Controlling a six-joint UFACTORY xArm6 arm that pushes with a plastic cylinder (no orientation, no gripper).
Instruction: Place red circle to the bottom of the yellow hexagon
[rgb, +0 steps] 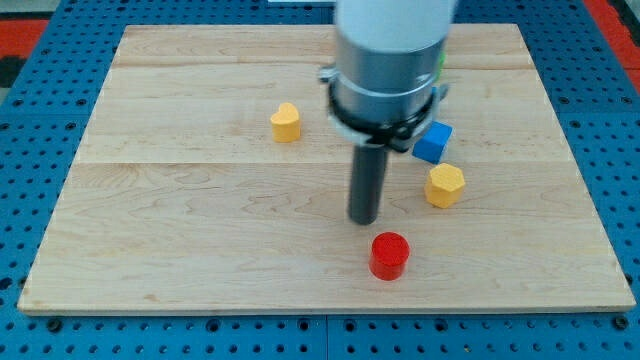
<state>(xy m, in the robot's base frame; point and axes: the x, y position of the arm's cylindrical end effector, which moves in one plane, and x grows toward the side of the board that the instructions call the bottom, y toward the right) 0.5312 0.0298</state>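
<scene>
My tip (363, 220) rests on the wooden bench (180, 250), just above and slightly to the view's left of the red circle (389, 255), near it but seemingly not touching. The end effector is a bare rod: it has no jaws, so it holds nothing and can only shove. The yellow hexagon (444, 185) sits up and to the view's right of the red circle, with a blue block (432, 142) just above it. A second yellow block (286, 122), its shape unclear, lies well apart at the view's left. Judging by this layout, the red circle needs a push rightward to sit under the hexagon, so the tip probably has to come round to its left side first.
</scene>
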